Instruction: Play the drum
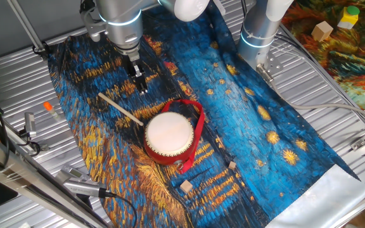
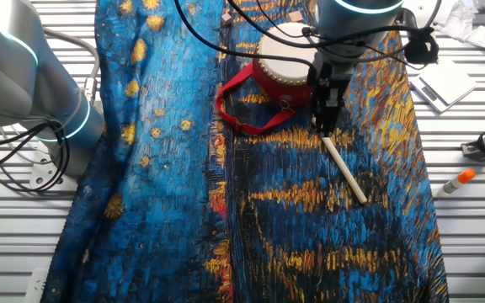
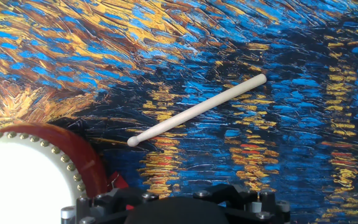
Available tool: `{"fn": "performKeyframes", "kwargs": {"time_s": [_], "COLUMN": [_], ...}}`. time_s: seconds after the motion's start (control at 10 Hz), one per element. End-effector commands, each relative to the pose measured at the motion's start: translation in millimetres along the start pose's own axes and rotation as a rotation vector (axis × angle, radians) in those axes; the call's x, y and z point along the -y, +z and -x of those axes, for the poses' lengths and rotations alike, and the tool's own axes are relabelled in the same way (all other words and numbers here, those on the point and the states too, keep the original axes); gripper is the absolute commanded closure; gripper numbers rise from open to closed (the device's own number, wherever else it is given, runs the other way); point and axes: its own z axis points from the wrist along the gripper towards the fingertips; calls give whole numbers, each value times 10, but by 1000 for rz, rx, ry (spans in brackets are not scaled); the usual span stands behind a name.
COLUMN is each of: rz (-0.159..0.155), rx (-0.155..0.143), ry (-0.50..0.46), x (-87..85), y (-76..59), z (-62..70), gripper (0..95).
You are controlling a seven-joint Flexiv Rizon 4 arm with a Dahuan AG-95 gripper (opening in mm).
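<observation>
I see my hand [image 1: 140, 85] hovering near the wooden stick [image 1: 120, 109], at eleven o'clock from the drum [image 1: 169, 136]; it is fully open.

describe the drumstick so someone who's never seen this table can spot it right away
Start at the blue and gold painted cloth covering the table, then find the small red drum with the cream-white skin near its middle. The drumstick lies flat on the cloth beside the drum, below the gripper. It is the only long, thin, pale wooden rod there.
</observation>
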Motion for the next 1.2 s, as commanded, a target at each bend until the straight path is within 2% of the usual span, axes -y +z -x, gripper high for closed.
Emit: {"fn": "performKeyframes", "kwargs": {"time_s": [0.1, 0.2, 0.3, 1.2], "rz": [0, -65, -74, -88], "rx": [0, 159, 153, 143], "ry": [0, 172, 170, 162], "x": [0, 0, 0, 0], "y": [0, 0, -1, -2], "z": [-1, -1, -1, -2], "gripper": [0, 950, 950, 950]}}
